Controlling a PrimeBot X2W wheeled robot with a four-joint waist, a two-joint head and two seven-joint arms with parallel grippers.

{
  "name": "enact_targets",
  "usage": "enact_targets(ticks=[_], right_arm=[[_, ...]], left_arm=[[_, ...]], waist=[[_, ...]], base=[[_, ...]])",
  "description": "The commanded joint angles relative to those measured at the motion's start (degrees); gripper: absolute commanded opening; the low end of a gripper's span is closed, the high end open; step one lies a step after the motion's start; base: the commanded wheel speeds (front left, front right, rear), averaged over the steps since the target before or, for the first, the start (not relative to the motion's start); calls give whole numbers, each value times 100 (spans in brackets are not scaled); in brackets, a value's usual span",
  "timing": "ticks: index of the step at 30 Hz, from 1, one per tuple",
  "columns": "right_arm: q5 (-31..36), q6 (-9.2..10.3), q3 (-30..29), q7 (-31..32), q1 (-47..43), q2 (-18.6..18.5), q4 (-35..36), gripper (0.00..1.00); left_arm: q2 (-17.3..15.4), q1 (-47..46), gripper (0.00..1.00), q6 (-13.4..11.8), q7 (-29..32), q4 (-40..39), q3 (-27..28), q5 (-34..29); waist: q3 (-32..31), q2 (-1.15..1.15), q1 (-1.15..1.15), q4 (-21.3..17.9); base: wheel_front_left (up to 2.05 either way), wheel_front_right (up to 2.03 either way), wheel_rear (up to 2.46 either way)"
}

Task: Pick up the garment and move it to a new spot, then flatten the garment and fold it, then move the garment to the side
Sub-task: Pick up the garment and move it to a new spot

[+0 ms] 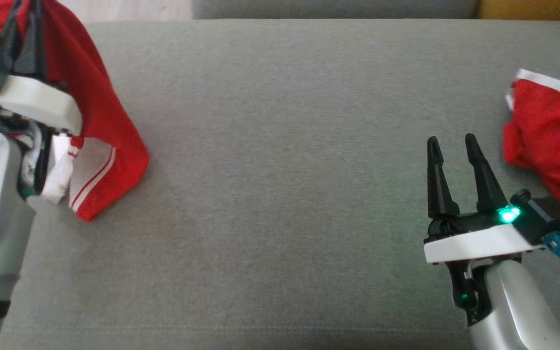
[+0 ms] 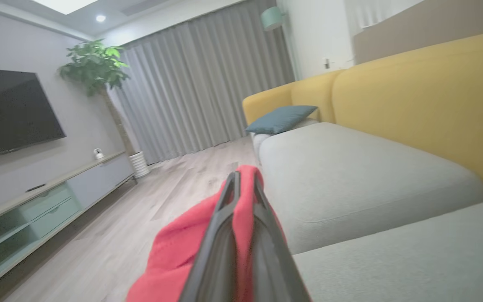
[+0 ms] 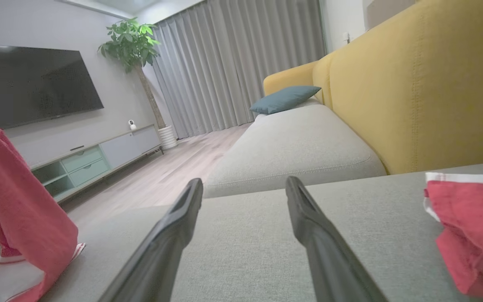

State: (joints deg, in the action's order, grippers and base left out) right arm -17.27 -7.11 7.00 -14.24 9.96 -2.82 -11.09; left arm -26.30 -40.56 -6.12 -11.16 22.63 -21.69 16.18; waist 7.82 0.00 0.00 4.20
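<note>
Grey fabric sofa seat (image 1: 280, 194) underlies a red, white-striped garment (image 1: 107, 126) clamped in the left pincer (image 2: 246, 177); the right pincer (image 1: 451, 140) gapes wide.

Soft even indoor light, ceiling light (image 2: 100, 18) glowing, faint shadows, wrist views bowed at edges

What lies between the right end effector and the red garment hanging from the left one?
Nothing but bare grey sofa cushion lies between the right end effector and the hanging red garment, as the head view shows.
</note>
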Motion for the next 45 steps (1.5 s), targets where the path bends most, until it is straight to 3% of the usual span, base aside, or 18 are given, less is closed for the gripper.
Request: enact_targets(ticks=[1, 6, 9, 17, 18, 19, 24, 28, 32, 38, 45], right_arm=[[-66, -37, 166, -65, 123, -6, 255, 100], [-120, -37, 259, -71, 149, -6, 448, 100], [-168, -37, 307, -73, 165, -6, 551, 100], [-314, -37, 413, -74, 210, -6, 731, 100], [-331, -37, 426, -74, 212, -6, 735, 100], [-348, -37, 446, -75, 214, -6, 735, 100], [-397, -37, 481, -75, 208, -6, 736, 100], [-378, -37, 404, -75, 166, -6, 717, 100], [-345, -37, 339, -75, 122, -6, 695, 100], [-222, -37, 173, -75, 55, -6, 611, 100], [-57, -37, 52, -75, -100, -6, 370, 100]], left_arm=[[-256, -205, 0, -43, 62, -332, 176, -72], [-100, -120, 0, -52, 275, -655, -145, -210], [113, -120, 0, 73, 392, -695, -461, -275], [1195, -473, 0, 283, 327, -153, -1264, -399], [1368, -528, 26, 280, 276, -15, -1338, -403], [1526, -578, 100, 292, 216, 135, -1424, -418], [2092, -700, 100, 349, -95, 832, -1740, -408], [2252, -689, 100, 432, -261, 1062, -1935, -325], [2270, -654, 100, 345, -347, 1127, -1837, -215], [1844, -344, 100, 82, -380, 787, -1260, -42], [1235, 857, 100, -167, -383, -98, -517, 162]], waist=[[-52, 0, 0, -243], [10, 0, 0, -681], [88, 0, 0, -970], [327, 0, 0, -1667], [340, 0, 0, -1733], [352, 0, 0, -1800], [349, 0, 0, -1949], [294, 0, 0, -1838], [191, 0, 0, -1545], [-22, 0, 0, -934], [-278, 0, 0, -198]], base=[[0, 0, 0], [0, 0, 0], [0, 0, 0], [0, 0, 0], [0, 0, 0], [0, 0, 0], [0, 0, 0], [0, 0, 0], [0, 0, 0], [0, 0, 0], [0, 0, 0]])
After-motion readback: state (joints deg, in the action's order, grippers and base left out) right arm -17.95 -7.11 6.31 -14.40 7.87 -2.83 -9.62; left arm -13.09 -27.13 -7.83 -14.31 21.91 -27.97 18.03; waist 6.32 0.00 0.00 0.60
